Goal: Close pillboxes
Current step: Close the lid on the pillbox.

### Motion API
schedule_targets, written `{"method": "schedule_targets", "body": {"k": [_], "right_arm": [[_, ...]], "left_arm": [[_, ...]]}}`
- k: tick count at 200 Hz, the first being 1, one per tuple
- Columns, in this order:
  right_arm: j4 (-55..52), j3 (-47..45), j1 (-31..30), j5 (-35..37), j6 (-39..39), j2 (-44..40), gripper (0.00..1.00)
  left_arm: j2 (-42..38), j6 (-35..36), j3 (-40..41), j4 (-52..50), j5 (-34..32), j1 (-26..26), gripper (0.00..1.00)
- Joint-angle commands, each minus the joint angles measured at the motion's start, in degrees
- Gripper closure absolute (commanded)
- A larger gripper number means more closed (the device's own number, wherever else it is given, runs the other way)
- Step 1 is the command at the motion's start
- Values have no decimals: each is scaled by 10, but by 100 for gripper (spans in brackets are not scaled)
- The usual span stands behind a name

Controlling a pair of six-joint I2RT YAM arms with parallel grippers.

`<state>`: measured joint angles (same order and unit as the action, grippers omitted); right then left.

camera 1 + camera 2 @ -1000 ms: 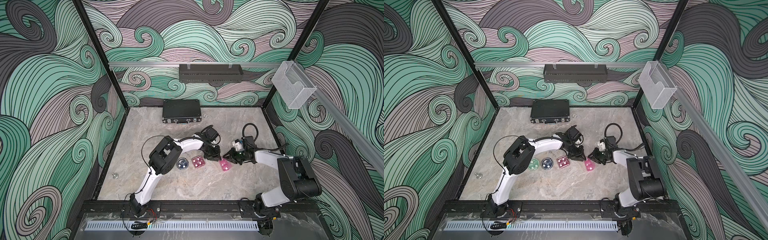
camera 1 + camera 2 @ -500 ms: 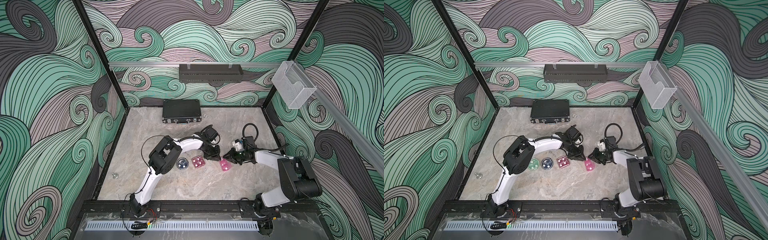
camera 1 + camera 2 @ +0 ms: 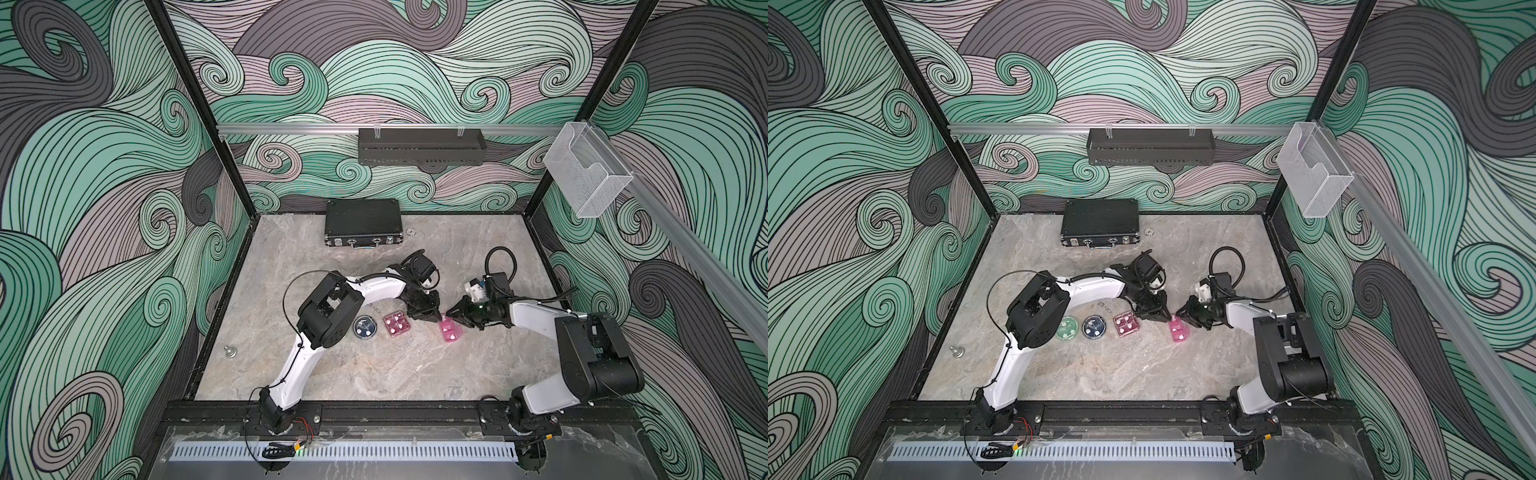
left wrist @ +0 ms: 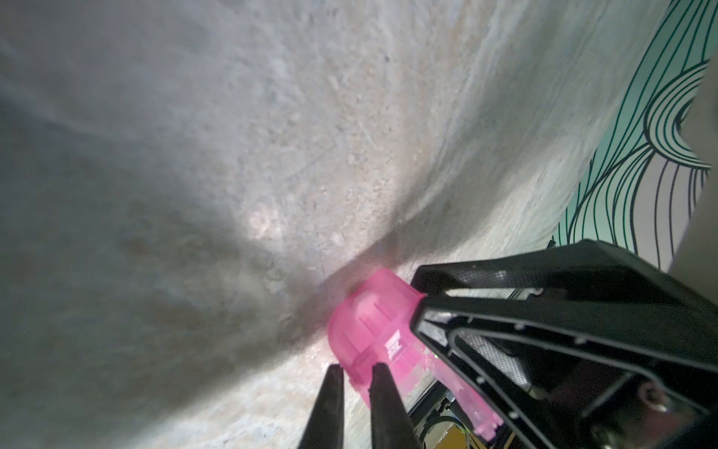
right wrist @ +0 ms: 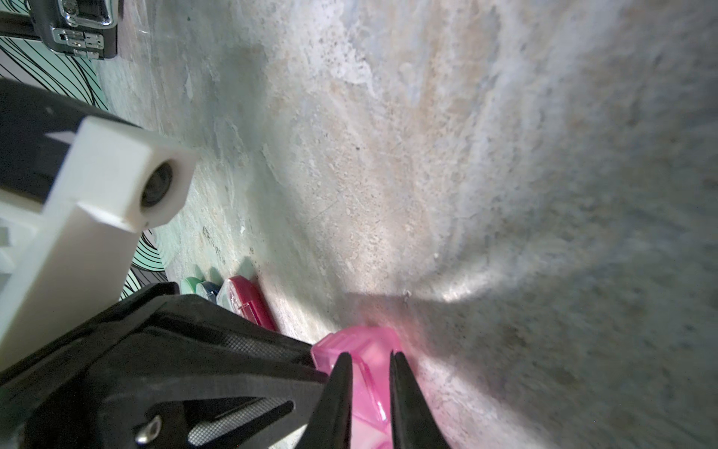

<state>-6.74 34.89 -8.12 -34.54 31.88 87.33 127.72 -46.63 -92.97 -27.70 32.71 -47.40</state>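
Note:
The light pink pillbox (image 3: 451,331) (image 3: 1178,332) lies mid-table with both grippers meeting at its far end. My left gripper (image 3: 433,316) (image 4: 356,369) is shut, its tips against the box's end (image 4: 373,322). My right gripper (image 3: 456,314) (image 5: 369,359) has its jaws nearly together, pinching a ridge of the pink lid (image 5: 367,342). To the left sit the square dark pink pillbox (image 3: 397,324) (image 3: 1126,325), the round dark blue pillbox (image 3: 365,327) (image 3: 1094,326) and the round green pillbox (image 3: 1068,328). My left arm hides the green one in a top view.
A black briefcase (image 3: 362,224) (image 3: 1099,224) lies at the back of the table, a small washer (image 3: 411,231) beside it. A little metal knob (image 3: 230,352) stands near the left wall. A black shelf (image 3: 419,146) and a clear holder (image 3: 586,174) hang above.

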Motion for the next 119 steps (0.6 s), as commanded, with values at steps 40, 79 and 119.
{"method": "schedule_targets", "body": {"k": [40, 79, 119], "right_arm": [[-47, 25, 3, 22, -1, -39, 64], [-67, 32, 12, 36, -3, -64, 62], [-84, -2, 21, 49, -1, -122, 65]], "left_arm": [[18, 40, -71, -98, -48, -1, 69], [-3, 42, -88, -105, -46, 2, 64], [-37, 26, -61, -83, -25, 0, 62]]}}
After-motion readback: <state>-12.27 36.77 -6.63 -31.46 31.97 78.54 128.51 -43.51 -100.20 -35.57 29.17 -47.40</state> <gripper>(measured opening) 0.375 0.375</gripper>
